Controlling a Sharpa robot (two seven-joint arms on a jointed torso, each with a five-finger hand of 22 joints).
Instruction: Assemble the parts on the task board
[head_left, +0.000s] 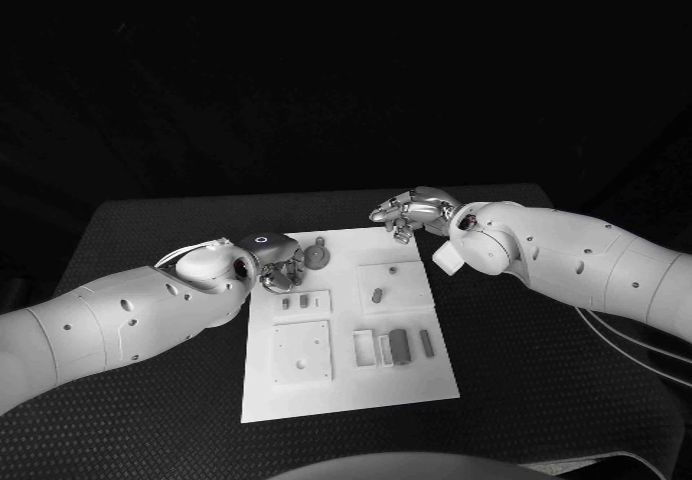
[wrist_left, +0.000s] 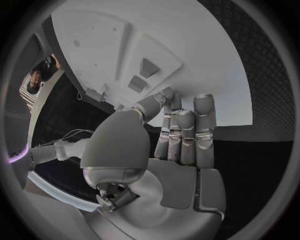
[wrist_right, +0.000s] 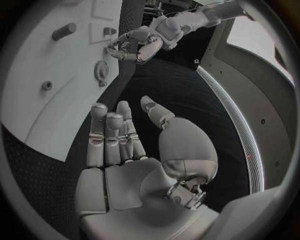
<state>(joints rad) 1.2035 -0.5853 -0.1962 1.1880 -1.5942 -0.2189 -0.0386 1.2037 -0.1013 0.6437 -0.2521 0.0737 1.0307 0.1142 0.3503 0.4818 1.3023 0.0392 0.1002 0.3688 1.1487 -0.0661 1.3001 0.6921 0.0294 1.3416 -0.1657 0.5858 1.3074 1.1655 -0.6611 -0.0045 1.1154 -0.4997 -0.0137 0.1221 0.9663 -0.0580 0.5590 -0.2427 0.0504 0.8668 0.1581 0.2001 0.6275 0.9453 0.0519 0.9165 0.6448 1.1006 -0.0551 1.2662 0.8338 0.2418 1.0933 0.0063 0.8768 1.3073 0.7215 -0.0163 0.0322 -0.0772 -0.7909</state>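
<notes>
Judging by the spread of loose pieces, assembly looks barely begun: on the task board (head_left: 346, 385) several small parts (head_left: 401, 345) lie flat near 5 o'clock beside an open rectangular frame, two more sit on a raised block (head_left: 306, 301) left of centre, one dark peg (head_left: 376, 295) lies on a second raised block toward 1 o'clock, and a round gear-like part (head_left: 317, 257) rests near the board's 11 o'clock corner. The large drilled plate at 7 o'clock carries nothing visible. Left hand (head_left: 281, 272) hovers over the board's left edge by the gear, thumb and index finger bent to meet in its wrist view, with a small round part at its fingertips. Right hand (head_left: 411, 212) hangs over the board's far right corner at 1 o'clock, palm bare, fingers extended, empty. The board sits mid-desk (head_left: 548, 400). Whether any part is already seated, I cannot tell.
</notes>
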